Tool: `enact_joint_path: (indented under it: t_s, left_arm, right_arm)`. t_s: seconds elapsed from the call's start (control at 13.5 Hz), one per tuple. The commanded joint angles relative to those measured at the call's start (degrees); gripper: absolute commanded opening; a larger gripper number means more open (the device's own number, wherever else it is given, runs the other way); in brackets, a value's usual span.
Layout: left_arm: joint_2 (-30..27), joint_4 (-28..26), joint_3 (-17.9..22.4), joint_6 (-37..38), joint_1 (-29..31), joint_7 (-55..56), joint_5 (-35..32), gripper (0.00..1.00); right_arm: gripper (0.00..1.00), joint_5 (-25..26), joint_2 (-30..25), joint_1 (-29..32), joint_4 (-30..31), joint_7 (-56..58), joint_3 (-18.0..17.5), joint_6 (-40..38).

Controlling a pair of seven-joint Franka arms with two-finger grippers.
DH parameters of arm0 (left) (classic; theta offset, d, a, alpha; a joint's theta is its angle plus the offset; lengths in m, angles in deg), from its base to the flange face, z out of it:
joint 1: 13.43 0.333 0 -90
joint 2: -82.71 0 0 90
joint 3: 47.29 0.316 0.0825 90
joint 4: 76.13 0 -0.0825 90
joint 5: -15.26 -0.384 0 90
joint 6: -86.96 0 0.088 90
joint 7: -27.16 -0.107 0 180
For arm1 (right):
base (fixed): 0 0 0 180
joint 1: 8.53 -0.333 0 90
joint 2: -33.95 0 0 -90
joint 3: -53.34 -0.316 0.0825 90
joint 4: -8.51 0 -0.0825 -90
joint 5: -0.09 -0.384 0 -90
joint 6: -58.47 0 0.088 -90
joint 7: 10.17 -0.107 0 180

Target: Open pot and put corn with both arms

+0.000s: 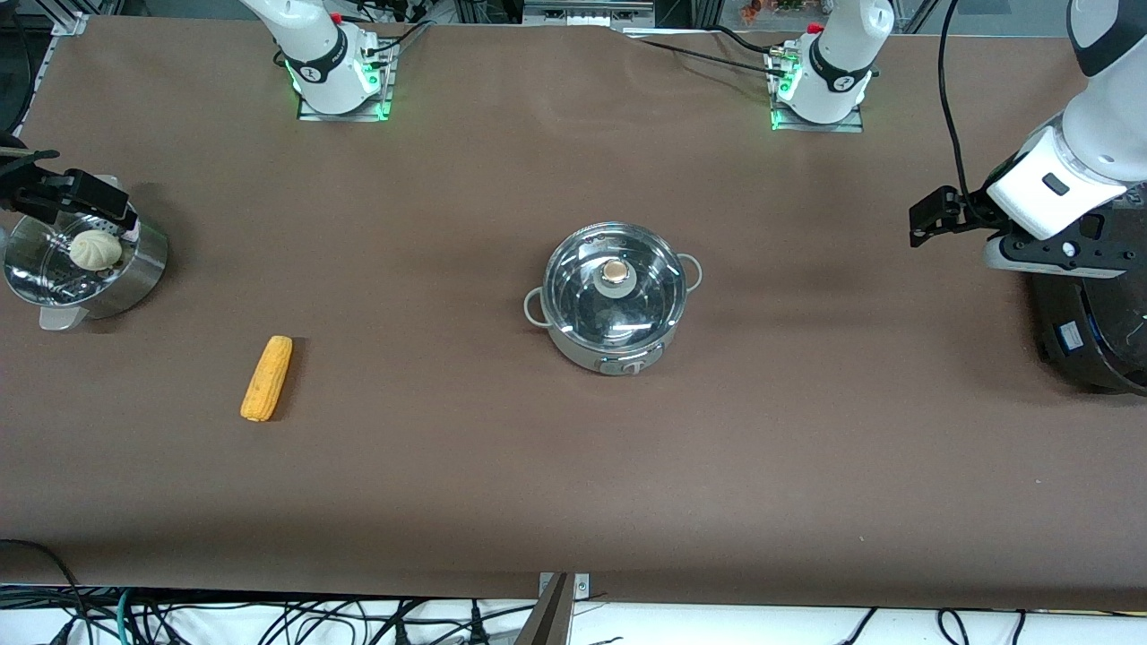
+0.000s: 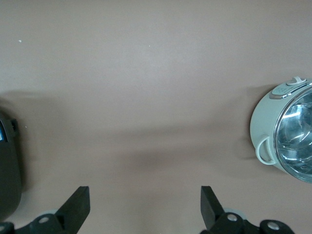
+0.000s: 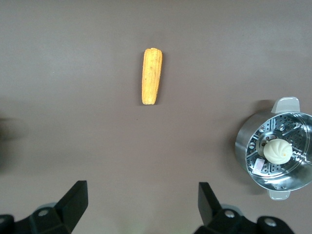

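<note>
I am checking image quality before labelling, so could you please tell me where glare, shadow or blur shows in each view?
Front view: the pot has glare across its glass lid, the corn is sharp with a soft shadow, and green lights glow at both arm bases. Left wrist view: a broad soft shadow crosses the table above the open left tool. Right wrist view: a dark blur smudges one edge; the open right tool is crisp.

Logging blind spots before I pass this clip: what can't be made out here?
- Pot contents: front view, glare on the closed glass lid.
- Black cooker: cut by the front view's edge, partly under the left hand.
- Right hand: front view, cut at the edge, over the steamer basket.
</note>
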Motion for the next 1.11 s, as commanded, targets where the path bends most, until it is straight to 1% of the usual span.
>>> enact_joint_path:
  t_s: [0.0,1.04]
  left_arm:
    - [0.0,1.3,0.3,1.4,-0.4,0.1,0.4,1.0]
    - [0.6,1.3,0.4,1.7,-0.8,-0.5,0.4,1.0]
  right_arm:
    - [1.0,-0.5,0.6,0.6,-1.4,1.0,-0.2,-0.4]
    - [1.0,-0.5,0.6,0.7,-1.4,0.9,-0.2,-0.4]
